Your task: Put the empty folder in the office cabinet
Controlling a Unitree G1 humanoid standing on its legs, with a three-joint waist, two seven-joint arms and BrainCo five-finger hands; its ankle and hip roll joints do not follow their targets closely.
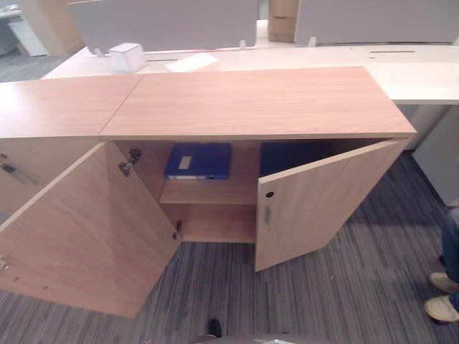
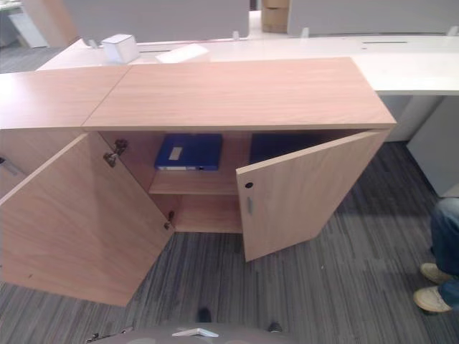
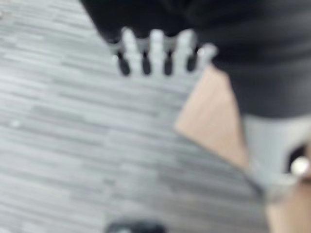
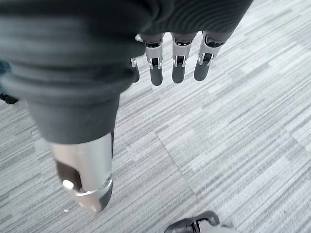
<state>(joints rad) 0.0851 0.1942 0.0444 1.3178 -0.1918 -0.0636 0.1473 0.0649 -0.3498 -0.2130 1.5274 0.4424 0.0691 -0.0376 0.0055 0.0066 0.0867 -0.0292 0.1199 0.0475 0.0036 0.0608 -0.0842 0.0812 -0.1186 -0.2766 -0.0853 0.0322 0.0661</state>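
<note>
The wooden office cabinet (image 1: 258, 100) stands with both doors open. On its upper shelf, at the left, a blue folder (image 1: 199, 160) lies flat with a white label on it. A second dark blue folder (image 1: 290, 156) shows in the right half, partly hidden behind the right door (image 1: 315, 201). My left hand (image 3: 155, 51) hangs over the grey carpet with straight fingers and holds nothing; a wooden door edge (image 3: 214, 121) shows past it. My right hand (image 4: 177, 58) also hangs over the carpet, its fingers straight and empty.
The left door (image 1: 86, 229) swings far out over the striped carpet. A white box (image 1: 128, 56) and papers sit on the white desk behind the cabinet. A person's shoes (image 1: 443, 308) and a leg show at the right edge.
</note>
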